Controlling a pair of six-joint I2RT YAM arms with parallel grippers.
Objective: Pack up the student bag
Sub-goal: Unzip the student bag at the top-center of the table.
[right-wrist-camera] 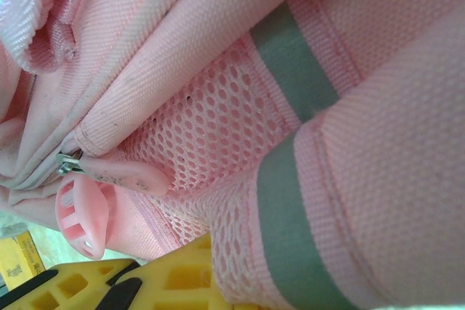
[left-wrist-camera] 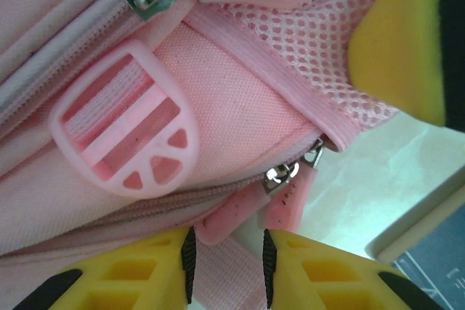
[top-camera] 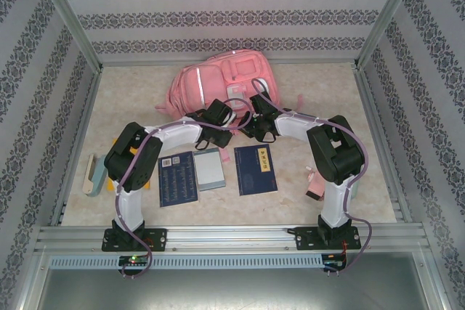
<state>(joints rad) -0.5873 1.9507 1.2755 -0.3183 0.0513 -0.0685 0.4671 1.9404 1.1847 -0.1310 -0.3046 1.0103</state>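
Left wrist view: left end effector (left-wrist-camera: 229, 266) hovering part-open at zip pulls (left-wrist-camera: 287, 194) of student bag (top-camera: 218, 81) lying far-centre on surface (top-camera: 327, 92), right end effector (right-wrist-camera: 116, 284) shut; unzipping seemingly being started, next needing one pull pinched

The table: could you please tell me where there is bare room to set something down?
Bare table: left of the student bag, right of it, and the near strip before the books. Crowded: the middle between bag and books.
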